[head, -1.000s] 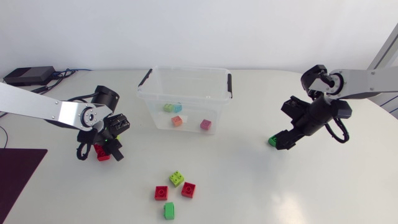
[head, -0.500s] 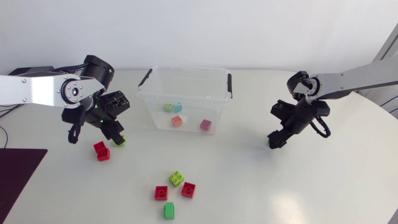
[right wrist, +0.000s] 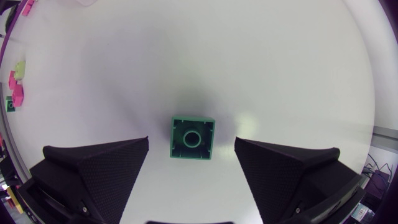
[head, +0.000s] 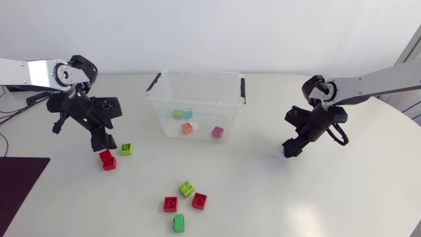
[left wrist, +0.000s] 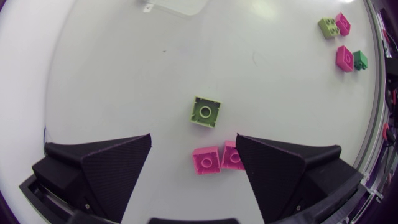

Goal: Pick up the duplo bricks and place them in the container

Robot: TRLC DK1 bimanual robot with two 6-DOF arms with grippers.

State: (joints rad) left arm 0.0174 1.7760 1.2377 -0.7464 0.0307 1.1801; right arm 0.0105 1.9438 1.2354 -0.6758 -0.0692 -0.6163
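4 loose bricks (head: 199,201) are lying nearest on the tabletop (head: 263,197). The left gripper (left wrist: 193,140) is hanging spread over a red brick (left wrist: 217,159) and a lime brick (left wrist: 206,112). The right gripper (right wrist: 191,142) is straddling a green brick (right wrist: 193,133), fingers apart, not touching it. Farther back, the container (head: 197,73) is holding bricks.

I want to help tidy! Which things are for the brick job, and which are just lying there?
For the job: clear container, green brick at the right claw, lime brick and red bricks by the left claw, four loose bricks.
Just lying about: black box, dark mat.
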